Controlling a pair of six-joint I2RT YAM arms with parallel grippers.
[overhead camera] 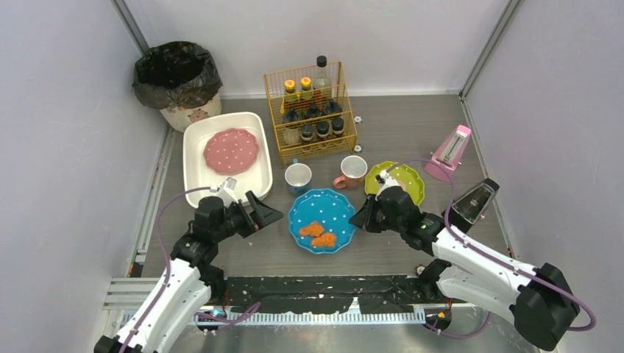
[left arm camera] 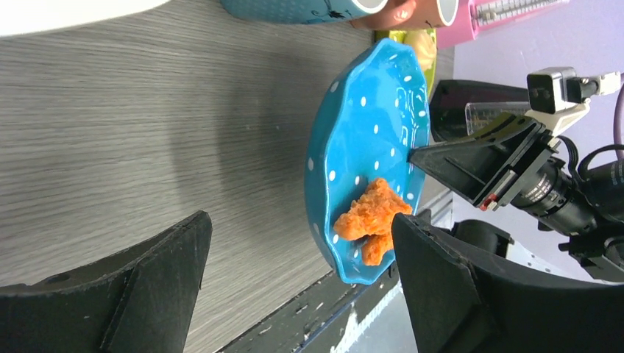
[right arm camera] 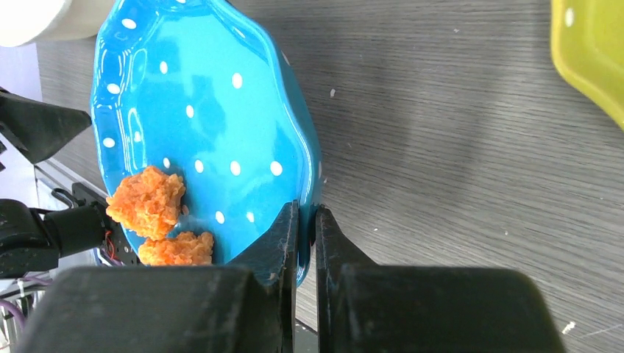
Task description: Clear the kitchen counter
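— Grey wood-grain kitchen counter [overhead camera: 412, 132], matte with fine streaks, runs wall to wall ahead of both arms and it's loaded with dishes. What's each claw doing?

— Left gripper [overhead camera: 259, 215] is spread wide just beside the white rectangular tub [overhead camera: 193, 165], holding nothing. Right gripper [overhead camera: 362, 218] is pinching the rim of the blue polka-dot plate [overhead camera: 324, 206] carrying orange fried pieces [overhead camera: 318, 234].
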